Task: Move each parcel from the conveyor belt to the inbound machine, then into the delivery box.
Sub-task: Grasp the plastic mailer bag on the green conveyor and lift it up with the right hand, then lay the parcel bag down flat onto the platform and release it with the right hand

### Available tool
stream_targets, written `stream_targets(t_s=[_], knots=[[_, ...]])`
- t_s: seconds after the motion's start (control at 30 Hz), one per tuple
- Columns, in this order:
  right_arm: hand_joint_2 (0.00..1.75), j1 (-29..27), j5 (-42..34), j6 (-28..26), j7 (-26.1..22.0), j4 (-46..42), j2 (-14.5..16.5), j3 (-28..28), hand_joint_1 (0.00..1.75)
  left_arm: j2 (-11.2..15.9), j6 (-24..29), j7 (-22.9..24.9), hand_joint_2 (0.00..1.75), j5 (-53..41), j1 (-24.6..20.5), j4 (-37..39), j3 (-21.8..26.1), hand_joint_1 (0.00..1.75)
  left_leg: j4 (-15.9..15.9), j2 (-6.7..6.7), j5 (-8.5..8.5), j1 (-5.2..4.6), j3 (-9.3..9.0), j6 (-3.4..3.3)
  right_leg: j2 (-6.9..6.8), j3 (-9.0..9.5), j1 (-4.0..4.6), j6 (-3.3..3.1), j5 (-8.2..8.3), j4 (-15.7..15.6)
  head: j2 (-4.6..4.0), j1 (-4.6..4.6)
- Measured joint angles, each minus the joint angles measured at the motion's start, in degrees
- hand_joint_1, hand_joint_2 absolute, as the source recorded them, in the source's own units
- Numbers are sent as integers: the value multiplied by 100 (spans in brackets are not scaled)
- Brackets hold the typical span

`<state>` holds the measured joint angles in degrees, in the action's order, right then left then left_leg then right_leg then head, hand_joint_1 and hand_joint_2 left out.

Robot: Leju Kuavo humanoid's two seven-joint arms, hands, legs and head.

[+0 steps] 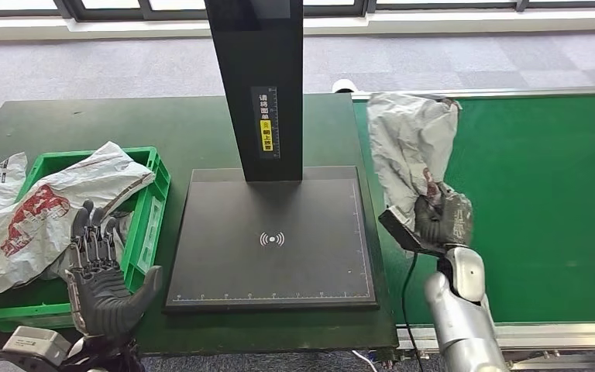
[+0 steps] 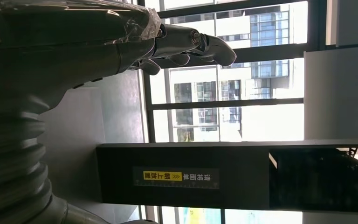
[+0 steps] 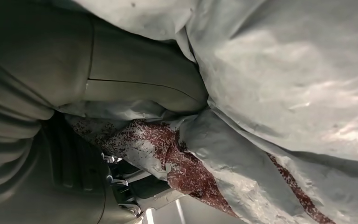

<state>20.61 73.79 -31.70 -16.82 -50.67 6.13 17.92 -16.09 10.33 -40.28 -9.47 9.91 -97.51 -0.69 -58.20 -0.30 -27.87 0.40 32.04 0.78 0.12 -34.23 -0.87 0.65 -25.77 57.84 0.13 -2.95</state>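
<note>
The right robot hand point(image 1: 441, 219) grips a crumpled grey parcel point(image 1: 412, 143) by its lower end, its fingers closed around the plastic. The parcel stands up from the hand, held above the left edge of the green conveyor belt point(image 1: 542, 201), right where the belt meets the dark green table point(image 1: 124, 132). In the right wrist view the thick grey thumb point(image 3: 144, 84) presses into the folds of the same parcel point(image 3: 284, 93), whose grey film carries a dark red printed band.

The inbound machine point(image 1: 271, 240) sits on the table just left of the held parcel: a flat black plate with a wireless mark at its middle and a black post point(image 1: 256, 85) rising from its far edge, bearing a yellow label. The parcel is beside the plate's right edge, not over it.

The left robot hand point(image 1: 101, 271) is raised near the front left corner of the plate, with its fingers apart and pointing up and nothing in it. In the left wrist view its fingers point(image 2: 186, 44) stretch out loosely before the windows, with the machine's post point(image 2: 233, 175) beyond.

The green delivery box point(image 1: 149, 213) stands on the table at the left, just behind the left robot hand. White bagged parcels point(image 1: 54, 209) with red print lie in it, spilling over its left rim.
</note>
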Motion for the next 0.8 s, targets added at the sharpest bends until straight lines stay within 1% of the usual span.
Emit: stream_targets(t_s=[0.1, 0.17, 0.43, 0.57, 0.67, 0.8], knots=[[175, -226, 112, -35, 164, -570, 184, -542, 175, 23, 7, 0, 175, 28, 0, -1, 1, 0, 0, 0, 0, -1, 1, 0, -1, 0, -1, -1, -1, 0, 0, 0], [175, -319, 126, -44, 193, -797, 244, -747, 175, 38, 8, 0, 175, 38, 0, -1, 1, 0, 0, 1, 0, -2, 2, 0, 0, 1, -4, 0, 0, 0, 0, 0], [175, -476, 127, -49, 219, -1203, 332, -1018, 175, 77, 16, 0, 175, 40, 0, -1, 2, 0, -2, 1, -1, -11, 0, -2, 0, 2, -12, 2, 2, -1, 0, 0], [175, -537, 136, 6, 76, -1271, 353, -1146, 175, 93, 16, 0, 175, 39, -2, 1, 2, 0, -1, 1, -1, -8, 0, -1, 0, 1, -9, 2, 1, 0, 0, 0], [175, -698, 200, 275, -55, -1385, 416, -1415, 175, 110, 12, 0, 175, 38, -7, 7, 2, 0, 0, 2, -2, -4, -1, 0, 2, 0, -5, 0, 0, 0, 0, 0], [175, -960, 551, 991, -159, -1454, 469, -2045, 175, 147, -47, 1, 175, 43, -35, 29, 2, 0, 1, 2, -4, 0, 0, 3, 1, -2, 0, -6, -4, 0, 0, 0]])
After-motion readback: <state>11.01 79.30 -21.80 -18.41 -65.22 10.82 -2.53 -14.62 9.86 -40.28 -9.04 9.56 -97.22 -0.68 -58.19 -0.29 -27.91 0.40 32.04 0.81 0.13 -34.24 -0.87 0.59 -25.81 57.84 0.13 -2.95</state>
